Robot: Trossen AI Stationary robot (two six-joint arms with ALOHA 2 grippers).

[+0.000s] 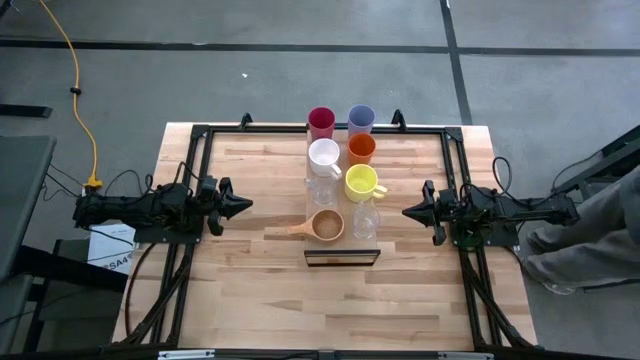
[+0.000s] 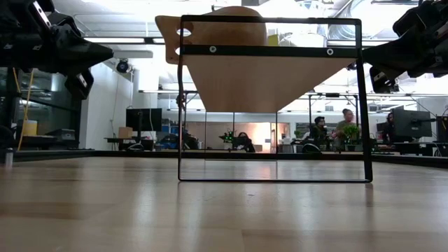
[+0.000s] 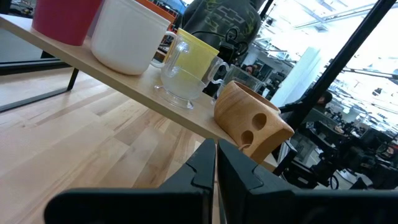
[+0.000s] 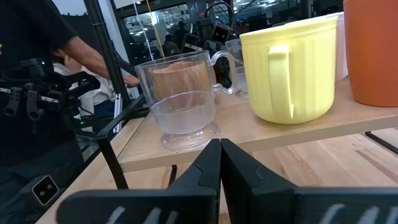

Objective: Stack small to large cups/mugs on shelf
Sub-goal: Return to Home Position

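While closed, both grippers (image 1: 243, 206) (image 1: 410, 212) hold nothing

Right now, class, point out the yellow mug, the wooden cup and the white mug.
yellow mug (image 4: 280, 79), right wrist view, handle.
wooden cup (image 3: 236, 107), left wrist view, side wall.
white mug (image 1: 324, 155), high view, inside.

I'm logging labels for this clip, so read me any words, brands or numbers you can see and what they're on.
"SA", the rest unreadable: on the white box under the left arm.
Green print on a dark shirt: too blurred to read.
Nothing else carries text.
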